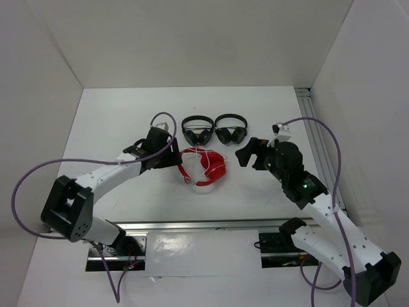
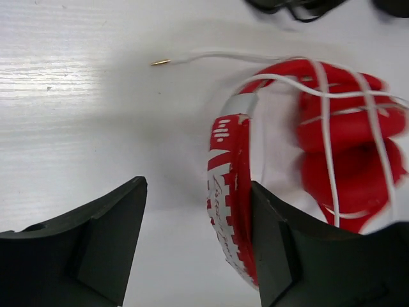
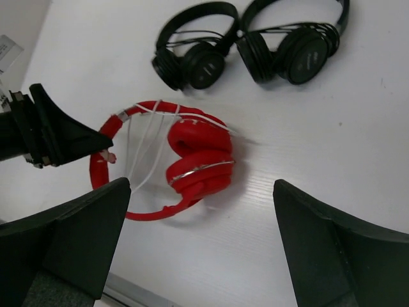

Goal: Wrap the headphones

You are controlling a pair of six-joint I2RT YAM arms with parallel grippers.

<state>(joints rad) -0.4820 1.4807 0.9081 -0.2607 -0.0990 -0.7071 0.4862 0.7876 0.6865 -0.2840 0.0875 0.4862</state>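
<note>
Bright red over-ear headphones (image 1: 203, 167) rest tilted, headband raised, on the white, faintly wood-grained bench (image 1: 115, 121). Padded round cups are folded together inside the arc of the glossy headband (image 2: 227, 192), which has white print and a silver slider section. Thin white cable (image 2: 329, 147) crosses cups and band in several loops. Its gold plug tip (image 2: 160, 62) lies loose on the bench just beside the red headphones. Two smaller black headphones (image 1: 197, 131) sit side by side just beyond the red pair, not touching it.

Left pincer (image 1: 172, 158) comes in low from the left of the red headphones, arm stretched along the bench. Its jaws are parted with the headband between the matte black fingers: close against one, clear gap to the other, not clamped. Right pincer (image 1: 248, 152) is near the right side of the red headphones, not touching, wrist tilted down at them. Jaws spread wide, nothing in them.
</note>
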